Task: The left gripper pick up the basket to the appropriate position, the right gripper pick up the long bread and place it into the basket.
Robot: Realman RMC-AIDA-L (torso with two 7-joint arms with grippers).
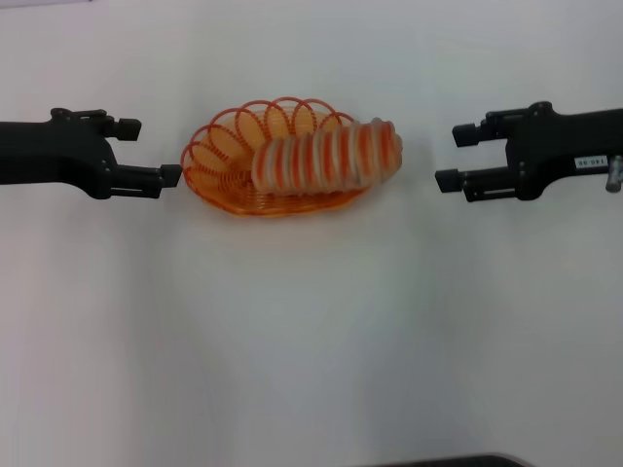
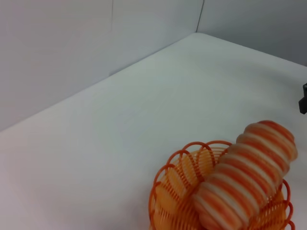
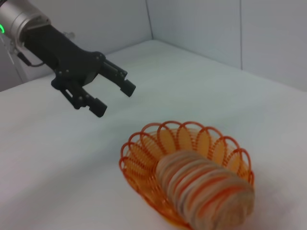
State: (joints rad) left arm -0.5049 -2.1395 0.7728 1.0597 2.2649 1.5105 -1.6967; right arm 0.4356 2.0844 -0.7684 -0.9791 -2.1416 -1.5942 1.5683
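The orange wire basket [image 1: 226, 156] stands on the white table at the centre of the head view. The long bread [image 1: 326, 156] lies in it, its right end resting over the rim. My left gripper [image 1: 154, 151] is open and empty, just left of the basket's rim, its near finger clear of it, above the table. My right gripper [image 1: 456, 156] is open and empty, a short way right of the bread. The basket [image 2: 178, 191] and bread [image 2: 244, 170] show in the left wrist view. The right wrist view shows the basket [image 3: 144, 148], the bread [image 3: 204, 189] and the left gripper [image 3: 115, 98].
The white table [image 1: 311, 341] stretches around the basket. Grey walls [image 2: 72, 48] stand behind its far edge. A dark edge [image 1: 448, 461] shows at the bottom of the head view.
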